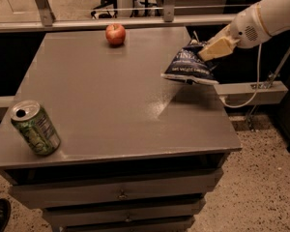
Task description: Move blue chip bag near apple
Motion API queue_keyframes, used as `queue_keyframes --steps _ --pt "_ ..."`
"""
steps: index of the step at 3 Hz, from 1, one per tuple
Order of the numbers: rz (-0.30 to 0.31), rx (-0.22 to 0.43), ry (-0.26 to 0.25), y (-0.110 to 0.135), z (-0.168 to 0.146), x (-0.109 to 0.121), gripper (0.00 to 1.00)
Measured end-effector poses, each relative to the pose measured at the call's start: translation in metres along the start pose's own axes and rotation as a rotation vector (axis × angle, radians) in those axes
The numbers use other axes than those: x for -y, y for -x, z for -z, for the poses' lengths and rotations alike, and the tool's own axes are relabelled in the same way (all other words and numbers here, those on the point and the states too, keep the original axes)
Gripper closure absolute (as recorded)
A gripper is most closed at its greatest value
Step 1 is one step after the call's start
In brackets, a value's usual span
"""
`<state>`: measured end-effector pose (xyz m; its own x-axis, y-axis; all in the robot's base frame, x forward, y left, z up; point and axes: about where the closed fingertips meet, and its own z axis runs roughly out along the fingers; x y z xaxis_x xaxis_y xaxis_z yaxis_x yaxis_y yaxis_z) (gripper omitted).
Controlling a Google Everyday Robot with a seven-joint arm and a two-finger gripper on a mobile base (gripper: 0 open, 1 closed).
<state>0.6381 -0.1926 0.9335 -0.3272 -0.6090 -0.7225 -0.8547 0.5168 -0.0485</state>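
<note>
The blue chip bag (187, 63) is a dark navy foil bag with white lettering, held in the air above the right edge of the grey table (111, 105). My gripper (207, 51) comes in from the right on a white arm and is shut on the bag's upper right end. The apple (115, 34) is small, round and red, and sits at the far middle of the table, well to the left of the bag.
A green soda can (35, 127) stands upright at the table's front left corner. The table has drawers (121, 193) below its front edge. A metal rail (135, 22) runs behind the table, with a white cable (246, 98) at the right.
</note>
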Motion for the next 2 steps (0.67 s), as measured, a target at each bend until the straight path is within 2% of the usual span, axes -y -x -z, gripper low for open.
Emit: queue_keyframes --steps 1,2 --pt "0.011 0.075 -0.002 0.029 -0.029 0.026 1.00" --pt "0.034 0.189 0.005 0.078 -0.073 0.066 1.00"
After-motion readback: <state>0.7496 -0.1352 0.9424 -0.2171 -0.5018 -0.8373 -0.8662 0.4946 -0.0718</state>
